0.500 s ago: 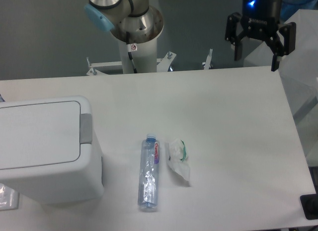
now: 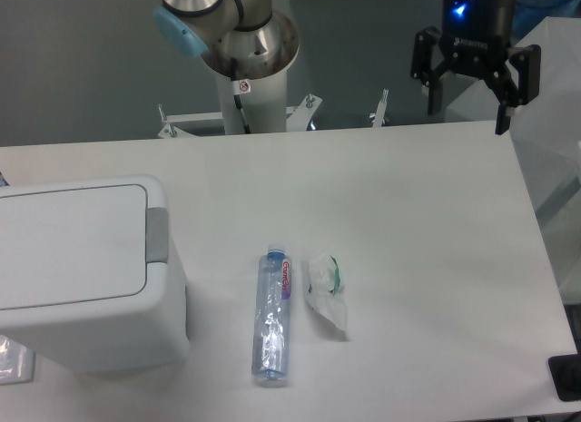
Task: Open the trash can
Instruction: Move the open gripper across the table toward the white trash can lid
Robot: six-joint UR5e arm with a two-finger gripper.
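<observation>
The trash can [image 2: 86,272] is a big white boxy bin at the left edge of the table, its flat lid down and a grey push tab [image 2: 157,234] on its right side. My gripper [image 2: 467,113] hangs at the far right, above the table's back edge, a long way from the bin. Its black fingers are spread wide with nothing between them.
A clear plastic bottle [image 2: 272,318] lies flat near the front middle, with a crumpled white wrapper [image 2: 326,292] just right of it. The arm's base column [image 2: 245,68] stands behind the table. A black object [image 2: 566,377] sits at the front right corner.
</observation>
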